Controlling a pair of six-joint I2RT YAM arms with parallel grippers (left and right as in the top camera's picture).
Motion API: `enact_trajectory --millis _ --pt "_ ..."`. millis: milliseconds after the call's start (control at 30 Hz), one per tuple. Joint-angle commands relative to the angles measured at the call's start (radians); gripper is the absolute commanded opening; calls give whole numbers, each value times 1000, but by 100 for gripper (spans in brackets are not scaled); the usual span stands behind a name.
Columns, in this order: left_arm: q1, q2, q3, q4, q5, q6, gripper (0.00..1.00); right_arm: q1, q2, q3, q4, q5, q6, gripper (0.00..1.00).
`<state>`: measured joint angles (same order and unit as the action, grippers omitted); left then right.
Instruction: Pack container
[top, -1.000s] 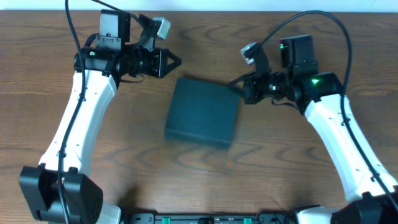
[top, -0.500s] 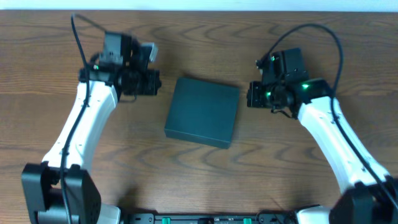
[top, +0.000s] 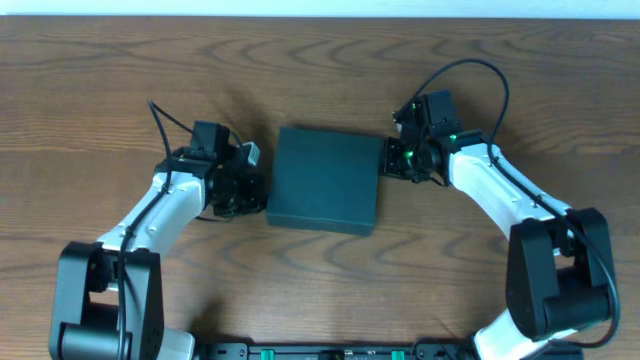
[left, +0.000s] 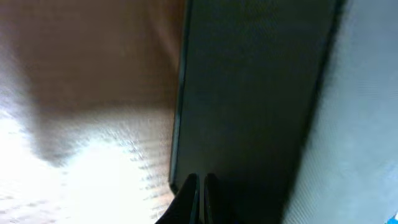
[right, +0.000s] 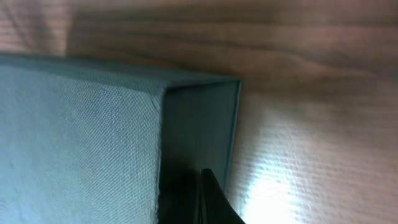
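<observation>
The container (top: 325, 180) is being flanked by the left gripper (top: 262, 188), jaws closed and empty, and the right gripper (top: 386, 160), jaws closed.

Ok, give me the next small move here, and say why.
Probably push the right claw against the container's side to turn the box straighter on the table, while the left claw braces the opposite side. The lid lies shut, both claws sit at the box's edges, and nothing can go in yet.
</observation>
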<state>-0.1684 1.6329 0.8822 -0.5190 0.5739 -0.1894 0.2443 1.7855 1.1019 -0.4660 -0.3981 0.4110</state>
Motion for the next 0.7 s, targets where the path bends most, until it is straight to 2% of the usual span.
enact_trajectory --millis 0,200,333,467,667 --pt "-32 -4 -12 0 35 -21 6 11 8 1 26 -55 11 2" --pt "-52 -5 -11 11 -8 -39 6 9 7 2 26 -35 11 2" --pt "6 -44 -6 -1 -56 -47 6 -21 -45 37 -98 82 10 2" --pt "82 -148 -3 -12 -93 -46 6 -39 -171 56 -204 114 -56 1" --pt "130 -449 -2 -109 -234 -26 6 -33 -486 56 -402 272 -71 2"
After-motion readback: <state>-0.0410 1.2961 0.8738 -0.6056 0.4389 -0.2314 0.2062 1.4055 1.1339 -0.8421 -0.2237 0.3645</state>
